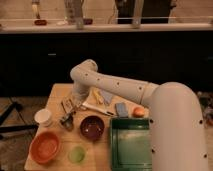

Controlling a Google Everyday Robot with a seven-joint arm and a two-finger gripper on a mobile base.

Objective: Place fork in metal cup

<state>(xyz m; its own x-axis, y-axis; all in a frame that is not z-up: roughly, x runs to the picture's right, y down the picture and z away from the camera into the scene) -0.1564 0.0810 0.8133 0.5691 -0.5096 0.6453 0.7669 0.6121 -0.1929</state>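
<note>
Silvery fork (75, 109): left of frame centre, long axis slanting from upper right down to lower left, lower end toward the metal cup (67, 121) just below it; which end carries the tines cannot be told. Gripper (69, 106): at the fork's upper part, above the cup; finger state cannot be told. White cup (43, 117): left of the metal cup. Dark red bowl (92, 127): right of it. Wooden table (56, 95): beneath all.

Wooden table (55, 107), dull metal cup (67, 122), gripper (70, 106) above, glossy arm (120, 85)
</note>
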